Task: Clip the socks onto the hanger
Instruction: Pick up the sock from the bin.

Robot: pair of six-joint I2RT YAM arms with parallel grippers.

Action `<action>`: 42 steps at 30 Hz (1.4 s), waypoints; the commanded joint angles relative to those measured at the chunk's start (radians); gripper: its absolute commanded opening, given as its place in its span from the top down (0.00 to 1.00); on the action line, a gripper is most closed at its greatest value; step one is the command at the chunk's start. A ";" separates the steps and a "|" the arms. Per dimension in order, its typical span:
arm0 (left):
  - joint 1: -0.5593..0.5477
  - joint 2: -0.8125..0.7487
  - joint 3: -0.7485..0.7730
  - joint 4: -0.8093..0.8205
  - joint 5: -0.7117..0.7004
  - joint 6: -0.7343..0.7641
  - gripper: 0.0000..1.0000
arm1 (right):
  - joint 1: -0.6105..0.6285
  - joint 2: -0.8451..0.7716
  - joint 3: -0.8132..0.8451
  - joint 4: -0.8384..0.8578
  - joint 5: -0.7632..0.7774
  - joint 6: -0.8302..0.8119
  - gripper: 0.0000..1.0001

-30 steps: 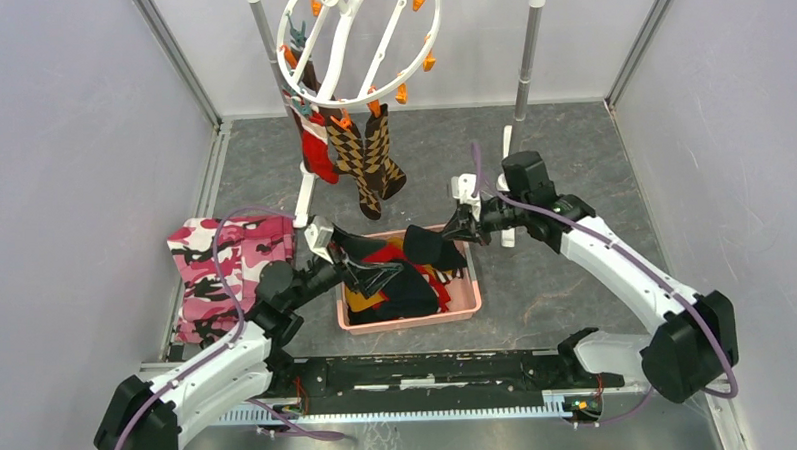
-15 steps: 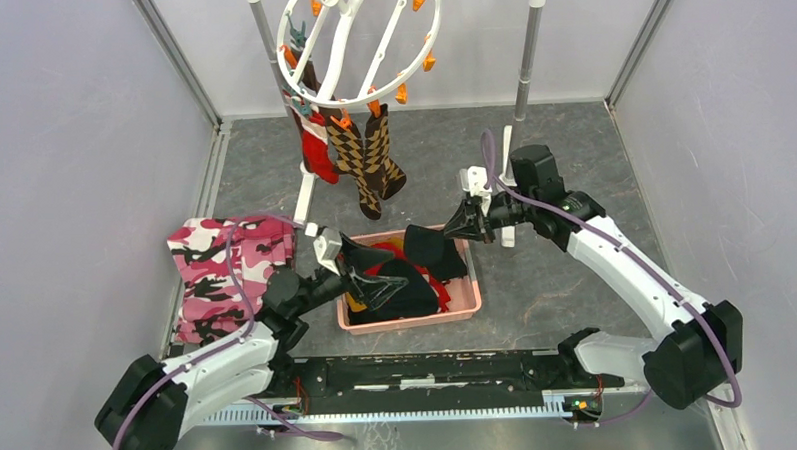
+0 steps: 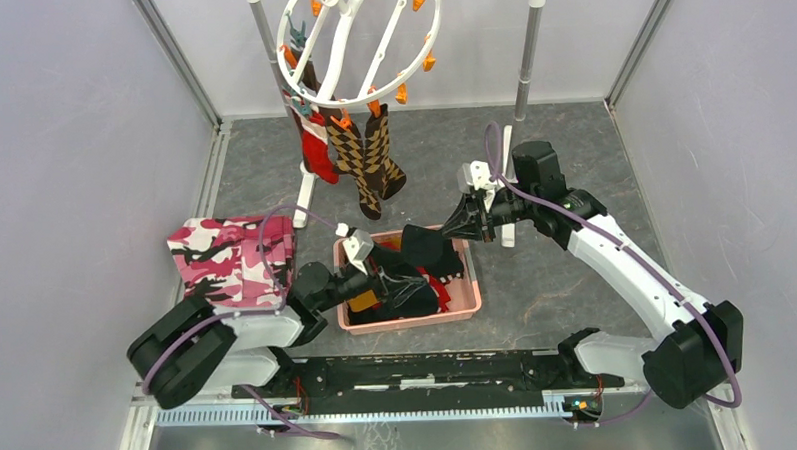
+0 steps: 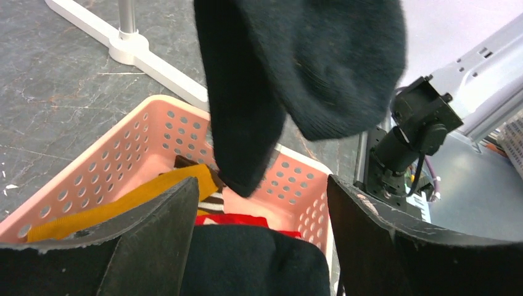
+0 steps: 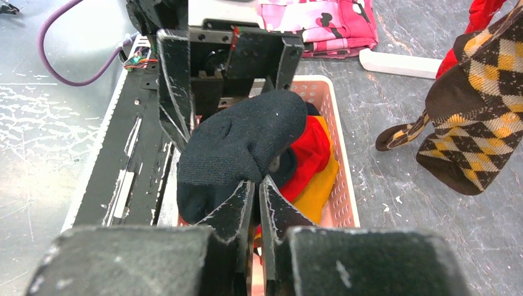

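Observation:
The white round hanger hangs on the rack at the back, with a red sock and two brown argyle socks clipped to its near rim. My right gripper is shut on a black sock that hangs above the pink basket. In the right wrist view the jaws pinch that black sock at its edge. My left gripper is open, above the basket. In the basket below it lies another black sock, with mustard and red socks beside it.
A pink-white-black camouflage cloth lies on the floor left of the basket. The rack's metal poles and white feet stand behind the basket. The clipped argyle socks hang to the right in the right wrist view.
My left arm has pushed forward and right, bringing its open gripper lower over the basket pile. My right gripper has kept the black sock and risen slightly.

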State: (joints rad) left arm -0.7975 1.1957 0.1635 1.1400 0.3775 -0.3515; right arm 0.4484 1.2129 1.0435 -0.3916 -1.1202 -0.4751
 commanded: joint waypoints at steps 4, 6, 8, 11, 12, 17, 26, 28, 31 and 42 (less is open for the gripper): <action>-0.012 0.181 0.067 0.309 -0.042 -0.003 0.25 | -0.009 -0.003 0.034 0.031 -0.052 0.003 0.90; -0.012 0.218 0.091 0.340 -0.015 -0.020 0.31 | -0.011 -0.001 0.033 0.030 -0.053 0.003 0.90; -0.014 0.247 0.111 0.354 0.010 -0.040 0.38 | -0.013 0.000 0.030 0.030 -0.055 0.000 0.90; -0.014 0.276 0.137 0.376 0.037 -0.076 0.49 | -0.018 0.000 0.023 0.031 -0.050 -0.003 0.90; -0.014 0.284 0.142 0.382 0.042 -0.085 0.53 | -0.021 -0.001 0.022 0.032 -0.049 -0.006 0.90; -0.014 0.293 0.145 0.390 0.054 -0.110 0.94 | -0.040 0.005 0.014 0.029 -0.041 -0.015 0.89; -0.012 0.201 0.135 0.265 0.072 -0.261 0.98 | -0.086 -0.005 -0.023 -0.006 0.026 -0.085 0.85; -0.012 0.149 0.165 0.112 0.087 -0.289 0.98 | -0.091 -0.017 -0.031 -0.012 0.033 -0.101 0.81; -0.012 0.077 0.201 -0.092 0.090 -0.312 0.98 | -0.096 -0.038 -0.046 -0.008 0.047 -0.109 0.75; -0.012 -0.098 0.180 -0.276 0.132 -0.485 0.98 | -0.100 -0.053 -0.067 -0.007 0.097 -0.124 0.44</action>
State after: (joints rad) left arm -0.8074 1.1343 0.3317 0.9443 0.4637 -0.7136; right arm 0.3511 1.1767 0.9836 -0.4061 -1.0477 -0.5755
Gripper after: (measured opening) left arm 0.045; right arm 0.503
